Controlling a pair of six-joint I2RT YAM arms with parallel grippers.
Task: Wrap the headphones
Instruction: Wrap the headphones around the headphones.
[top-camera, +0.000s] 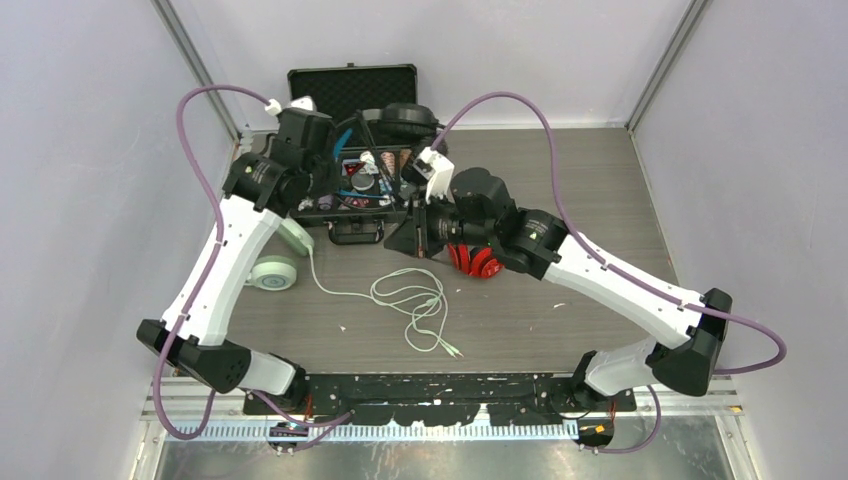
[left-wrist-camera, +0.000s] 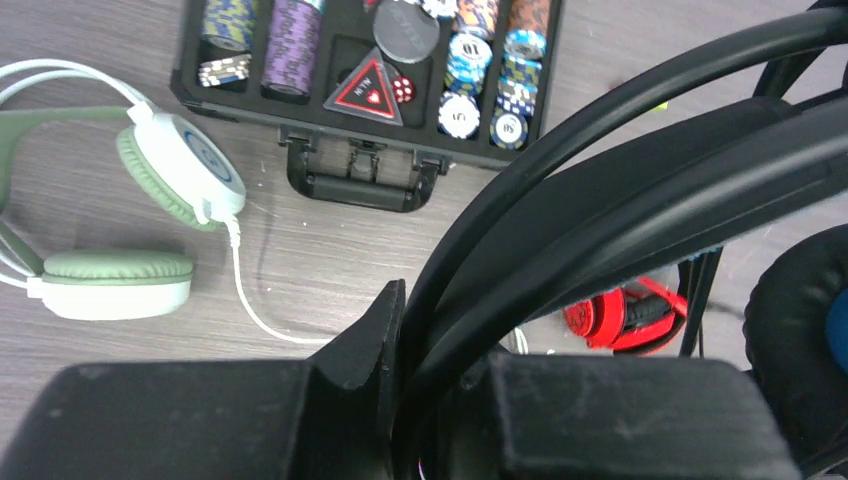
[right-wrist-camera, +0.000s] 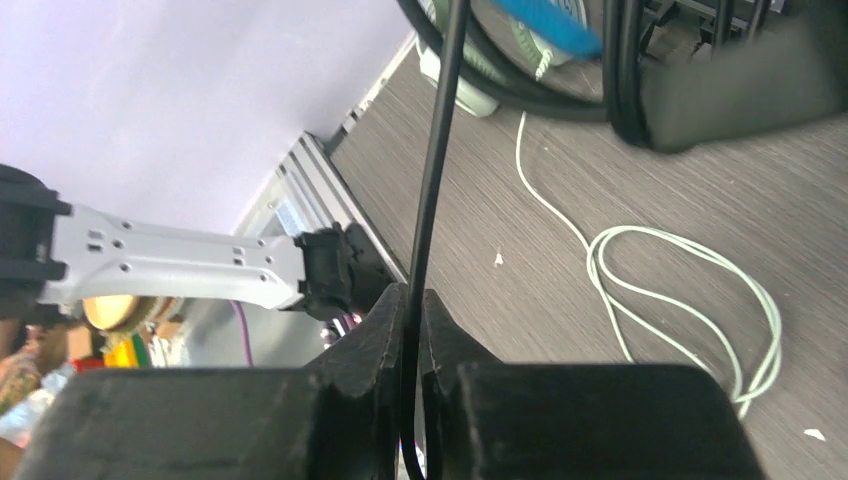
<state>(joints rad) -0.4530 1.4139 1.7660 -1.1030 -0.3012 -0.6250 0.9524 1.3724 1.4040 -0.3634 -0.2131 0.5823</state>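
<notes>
**Mint, red and black headphones on grey wood grain**

The mint-green headphones (left-wrist-camera: 175, 175) have white cup backs with a blue ring and a pale cable (top-camera: 410, 300). The red headphones (top-camera: 474, 260) carry black trim. The black headphones (left-wrist-camera: 640, 190) show a blue inner band (right-wrist-camera: 548, 18) and a black cable (right-wrist-camera: 430, 170). A black case (left-wrist-camera: 348, 185) holds purple, blue, orange and white striped chips (left-wrist-camera: 290, 45). The table (top-camera: 580, 180) is grey streaked wood grain.

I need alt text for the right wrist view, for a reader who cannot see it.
The jaws pinch a thin black cable that runs upward. To the right, a pale green cable lies in loose loops on the grey table.
</notes>
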